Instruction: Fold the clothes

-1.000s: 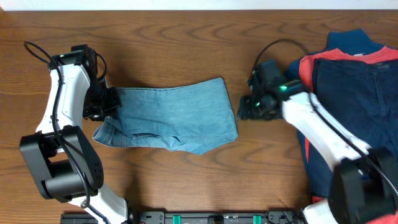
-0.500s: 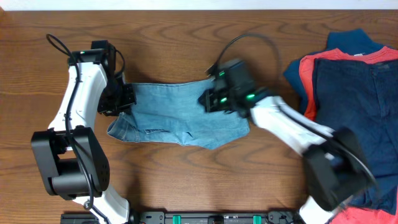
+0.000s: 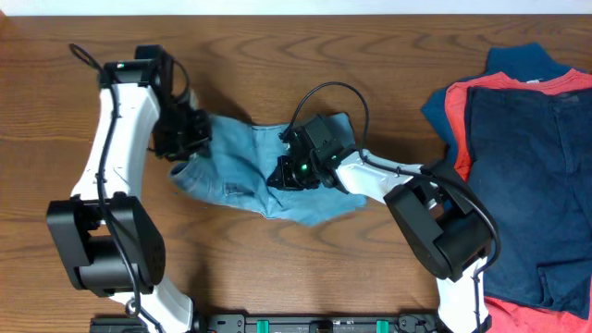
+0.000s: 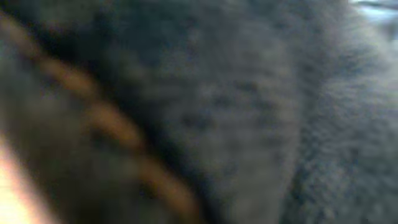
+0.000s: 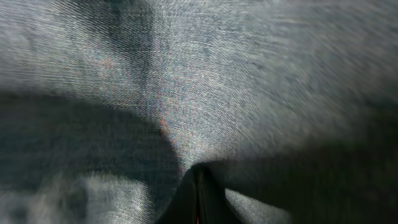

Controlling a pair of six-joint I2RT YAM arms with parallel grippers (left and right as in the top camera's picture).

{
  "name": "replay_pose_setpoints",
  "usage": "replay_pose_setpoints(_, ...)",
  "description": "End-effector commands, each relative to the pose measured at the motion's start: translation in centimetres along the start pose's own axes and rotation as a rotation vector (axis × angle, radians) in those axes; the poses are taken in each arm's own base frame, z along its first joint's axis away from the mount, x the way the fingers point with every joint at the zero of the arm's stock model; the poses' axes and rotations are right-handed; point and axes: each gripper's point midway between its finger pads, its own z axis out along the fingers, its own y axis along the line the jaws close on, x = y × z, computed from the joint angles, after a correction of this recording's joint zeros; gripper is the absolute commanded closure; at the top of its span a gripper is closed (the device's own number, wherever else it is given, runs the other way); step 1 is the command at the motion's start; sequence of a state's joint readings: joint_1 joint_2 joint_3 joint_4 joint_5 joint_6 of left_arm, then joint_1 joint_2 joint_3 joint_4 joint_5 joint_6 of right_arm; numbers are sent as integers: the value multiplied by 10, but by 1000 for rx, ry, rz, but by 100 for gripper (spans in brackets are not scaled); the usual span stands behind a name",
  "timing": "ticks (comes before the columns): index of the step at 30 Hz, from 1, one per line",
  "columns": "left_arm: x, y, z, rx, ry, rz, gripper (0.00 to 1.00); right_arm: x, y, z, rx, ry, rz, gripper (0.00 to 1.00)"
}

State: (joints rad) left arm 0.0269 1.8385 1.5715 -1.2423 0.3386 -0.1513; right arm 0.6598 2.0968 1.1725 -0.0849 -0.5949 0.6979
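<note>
The clothes, a folded pair of light-blue jeans (image 3: 236, 166), lie bunched and skewed at the table's middle. My left gripper (image 3: 190, 141) sits on their left end, where the fabric is pulled up; its wrist view is filled by blurred denim (image 4: 261, 112) with an orange seam (image 4: 112, 124), and its fingers are hidden there. My right gripper (image 3: 285, 174) rests on the middle of the jeans. In the right wrist view its dark fingertips (image 5: 198, 180) meet, with denim (image 5: 249, 74) creased and gathered around them.
A pile of dark navy garments (image 3: 527, 148) and a red-orange shirt (image 3: 458, 102) covers the table's right side. Bare wooden tabletop (image 3: 277, 55) lies behind the jeans. A black rail (image 3: 314, 324) runs along the front edge.
My right gripper moved left from beside the jeans' right edge onto their middle and shut. My left gripper shifted right, dragging the left end; the jeans bunched and skewed.
</note>
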Motion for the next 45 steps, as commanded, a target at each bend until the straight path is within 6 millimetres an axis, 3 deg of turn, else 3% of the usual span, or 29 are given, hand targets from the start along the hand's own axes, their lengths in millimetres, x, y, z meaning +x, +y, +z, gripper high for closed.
replay_pose_setpoints(1, -1, -51, -11, 140, -40, 48, 94, 38, -33, 23, 76, 110, 85, 99)
replay_pose_setpoints(11, 13, -138, 9, 194, -90, 147, 94, 40, -35, 22, 84, 119, 100, 98)
replay_pose_setpoints(14, 13, -151, 11, 212, -106, 146, 94, 41, -33, 22, 71, 127, 102, 86)
replay_pose_setpoints(17, 14, -153, 11, 214, -109, 152, 94, 39, -22, 15, 26, 137, 92, 80)
replay_pose_setpoints(20, 14, -151, 11, 211, -105, 148, 94, 28, -6, -6, 6, 97, 38, 79)
replay_pose_setpoints(24, 15, -150, 10, 209, -101, 147, 94, 6, 6, -59, 72, -19, 17, 77)
replay_pose_setpoints(29, 16, -151, 8, 210, -103, 148, 94, -10, -26, -149, 283, -178, 119, 77)
replay_pose_setpoints(32, 17, -150, 8, 208, -102, 156, 94, -16, -39, -184, 322, -220, 100, 77)
replay_pose_setpoints(34, 18, -150, 8, 207, -101, 171, 94, -15, -54, -198, 346, -219, 113, 82)
replay_pose_setpoints(38, 18, -150, 6, 207, -108, 198, 94, -6, -82, -199, 389, -166, 144, 92)
replay_pose_setpoints(45, 20, -150, 6, 196, -109, 241, 94, 20, -127, -163, 468, -17, 203, 95)
